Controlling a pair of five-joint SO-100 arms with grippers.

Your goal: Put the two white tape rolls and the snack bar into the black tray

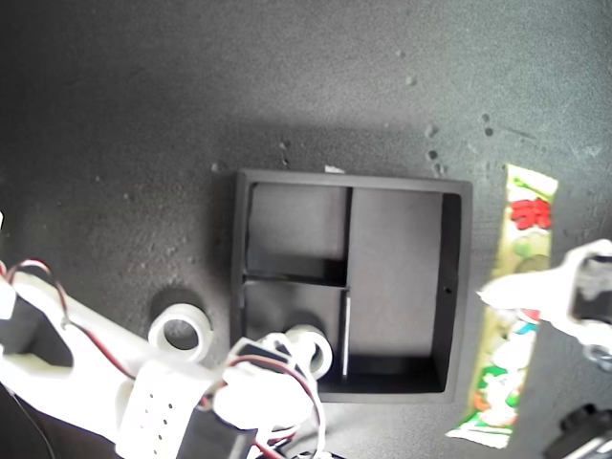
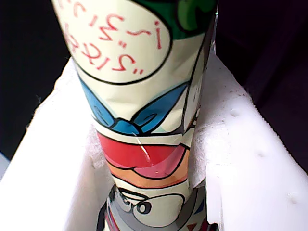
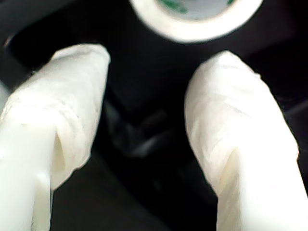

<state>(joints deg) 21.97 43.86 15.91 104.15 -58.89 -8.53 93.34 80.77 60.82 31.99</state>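
just ahead of my second claw [image 3: 147,110], one tape roll [image 3: 195,19] in tray [image 1: 459,287]

Two white tape rolls [image 1: 180,330] [image 1: 313,346], one snack bar [image 1: 512,316], one black tray [image 1: 457,287], two arms

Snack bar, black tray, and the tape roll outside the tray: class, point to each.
snack bar [image 1: 524,251], exterior view, upper packet.
black tray [image 1: 457,287], exterior view, side wall.
tape roll outside the tray [image 1: 181,316], exterior view, ring's rim.
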